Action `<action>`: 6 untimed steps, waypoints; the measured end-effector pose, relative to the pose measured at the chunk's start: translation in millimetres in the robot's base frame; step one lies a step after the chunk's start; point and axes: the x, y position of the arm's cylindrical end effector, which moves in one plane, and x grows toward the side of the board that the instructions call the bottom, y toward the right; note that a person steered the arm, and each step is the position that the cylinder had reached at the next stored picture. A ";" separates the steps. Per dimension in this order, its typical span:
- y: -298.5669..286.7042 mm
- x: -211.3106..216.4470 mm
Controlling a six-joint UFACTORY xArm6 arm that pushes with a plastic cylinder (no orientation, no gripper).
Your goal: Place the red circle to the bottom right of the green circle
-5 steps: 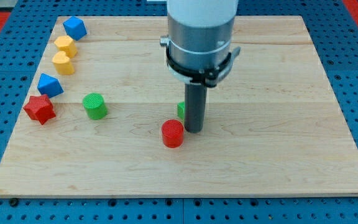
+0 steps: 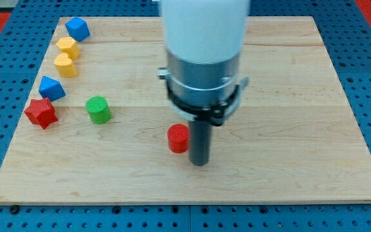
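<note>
The red circle (image 2: 178, 138) stands on the wooden board (image 2: 288, 96), below and to the right of the green circle (image 2: 98, 109), with a wide gap between them. My tip (image 2: 199, 163) rests on the board just right of the red circle and slightly lower in the view, close to or touching its right side. The arm's grey and white body (image 2: 205, 58) rises above the tip and hides the board behind it.
At the view's left stand a red star-like block (image 2: 41, 113), a blue block (image 2: 51, 87), two yellow blocks (image 2: 65, 65) (image 2: 67, 46) and a second blue block (image 2: 77, 28) near the top left corner.
My tip has moved toward the view's bottom, from beside the red circle's upper right to its lower right. A green block seen behind the rod before is now hidden. The red circle has barely shifted.
</note>
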 end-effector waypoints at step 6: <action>-125.7 -45.1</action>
